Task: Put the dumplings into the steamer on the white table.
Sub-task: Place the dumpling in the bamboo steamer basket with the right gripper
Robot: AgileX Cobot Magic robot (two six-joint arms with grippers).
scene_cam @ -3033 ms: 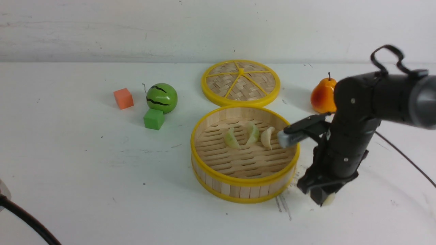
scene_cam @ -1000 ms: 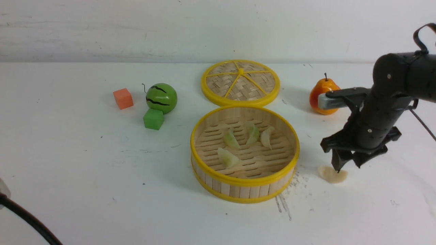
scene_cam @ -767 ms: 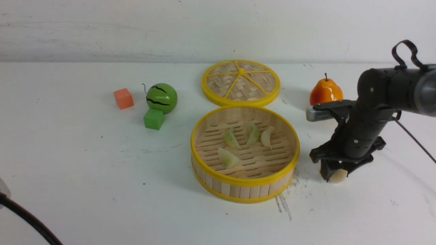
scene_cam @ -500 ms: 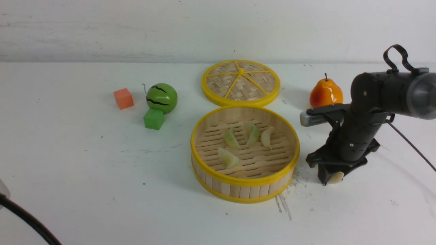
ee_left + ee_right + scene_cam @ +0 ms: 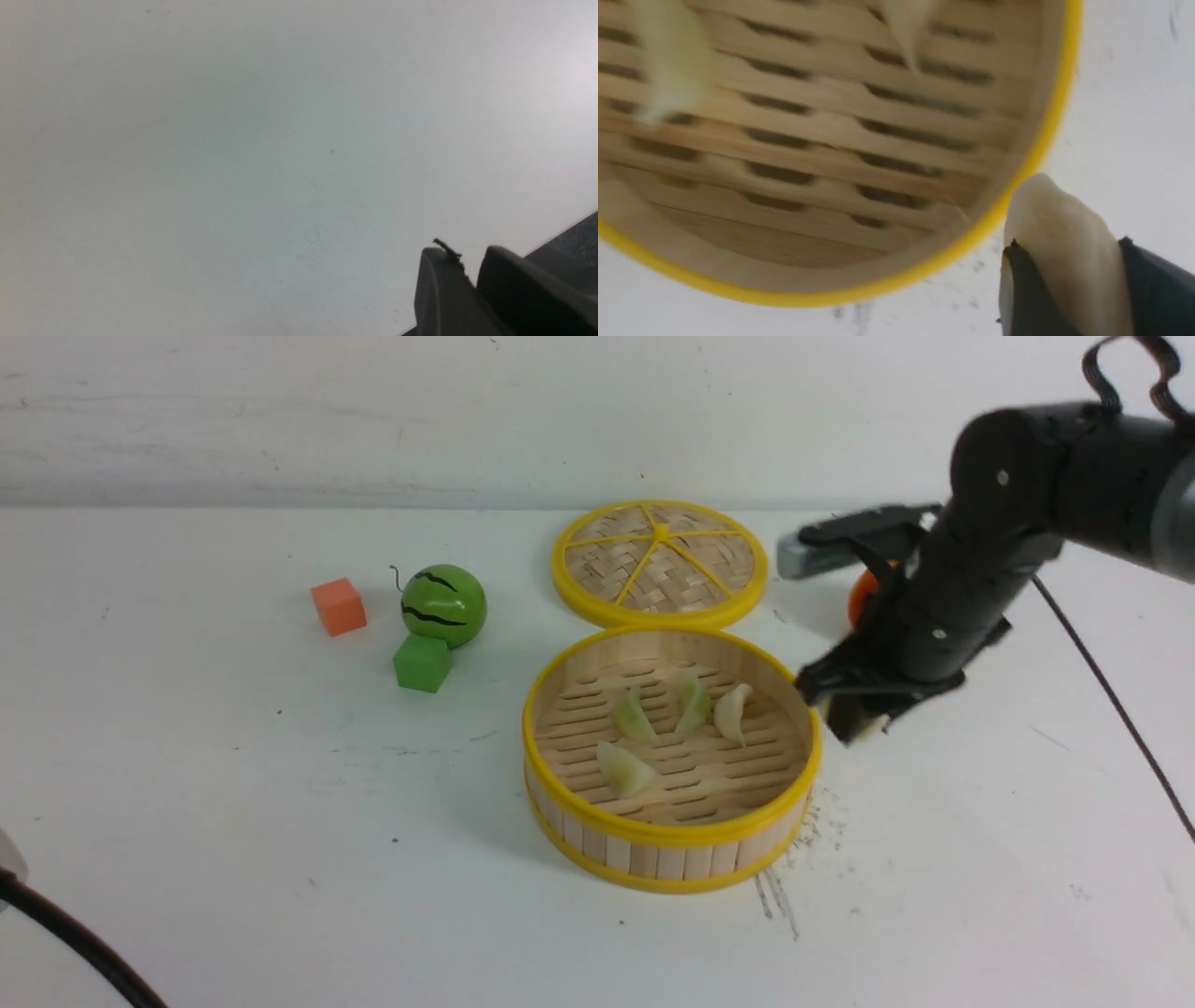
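The steamer (image 5: 672, 859) has a wall of pale, bare wooden strips and a matt slatted wooden floor, with smooth yellow rims that look like plastic. The lid (image 5: 659, 562) is woven bamboo with the same yellow rim and spokes. The dumplings (image 5: 635, 719) inside are smooth and glossy. The cream dumpling (image 5: 1069, 252) in the dark matt right jaws looks waxy. The tabletop (image 5: 233, 803) is matt white and scuffed. The melon (image 5: 444, 605) is glossy, the cubes (image 5: 422, 663) matt.

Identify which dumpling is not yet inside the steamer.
The cream-white dumpling clamped in the right gripper, held beside the steamer's rim; the other four lie on its slatted floor.
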